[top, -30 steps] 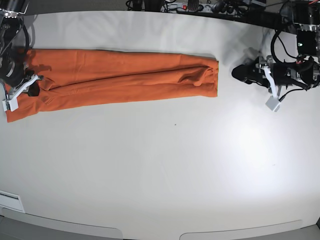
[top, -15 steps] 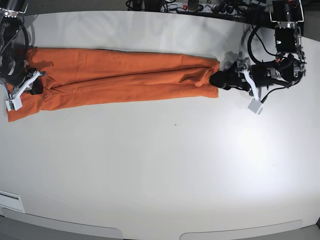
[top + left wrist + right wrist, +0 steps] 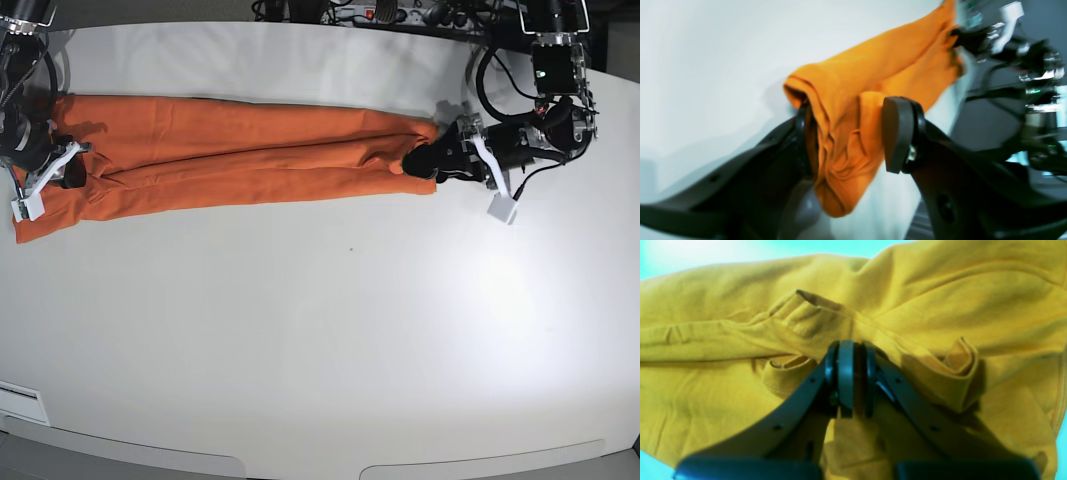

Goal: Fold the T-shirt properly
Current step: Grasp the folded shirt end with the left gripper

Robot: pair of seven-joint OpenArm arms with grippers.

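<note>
The orange T-shirt point(image 3: 240, 155) lies as a long folded strip across the back of the white table. My left gripper point(image 3: 418, 160) is at the strip's right end. In the left wrist view the left gripper point(image 3: 850, 136) is open, and a bunched end of the T-shirt point(image 3: 846, 100) sits between its two fingers point(image 3: 897, 133). My right gripper point(image 3: 68, 172) is on the strip's left end. In the right wrist view the right gripper point(image 3: 850, 350) has its fingers pressed together on a raised fold of the T-shirt point(image 3: 940, 306).
The white table point(image 3: 350, 330) stretches wide in front of the shirt. Cables and a power strip point(image 3: 380, 12) run along the back edge. A white label point(image 3: 20, 400) sits at the front left corner. The right arm point(image 3: 1007, 40) shows far off in the left wrist view.
My left arm has moved left across the table to the shirt's right end, and its fingers now straddle that end. The right arm has hardly moved.
</note>
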